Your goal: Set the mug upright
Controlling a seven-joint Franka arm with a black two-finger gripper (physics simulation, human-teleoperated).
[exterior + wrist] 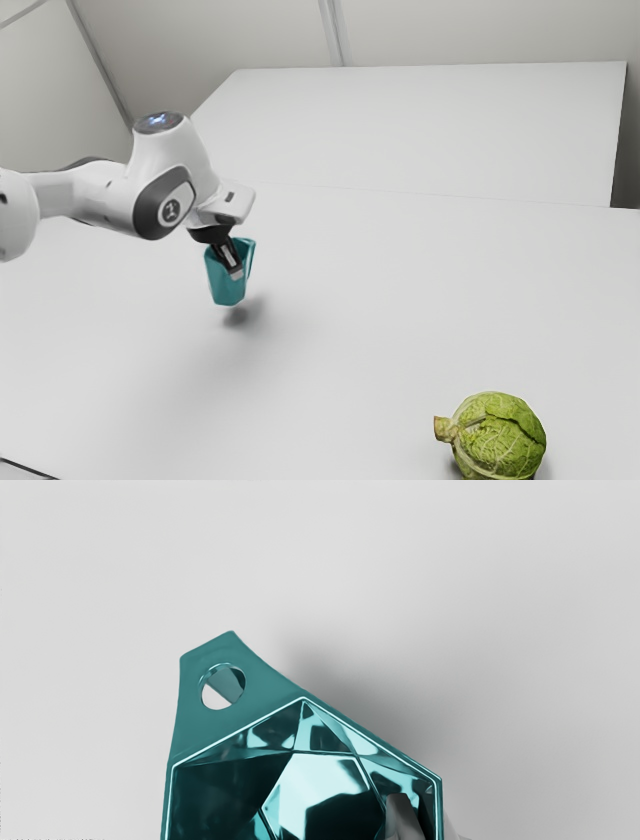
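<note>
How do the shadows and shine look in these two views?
Exterior view: a compact dark shadow on the table below the mug, fading into a softer one; wrist view: a blurry-edged shadow beside the mug, bright glints inside it, duller handle.

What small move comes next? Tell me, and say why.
Probably lower the mug gently to the table: the gripper pinches its wall, one finger inside, the mouth faces up, and its shadow lies apart beneath the base.

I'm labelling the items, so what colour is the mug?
The mug is teal, which shows best in the wrist view.
</note>
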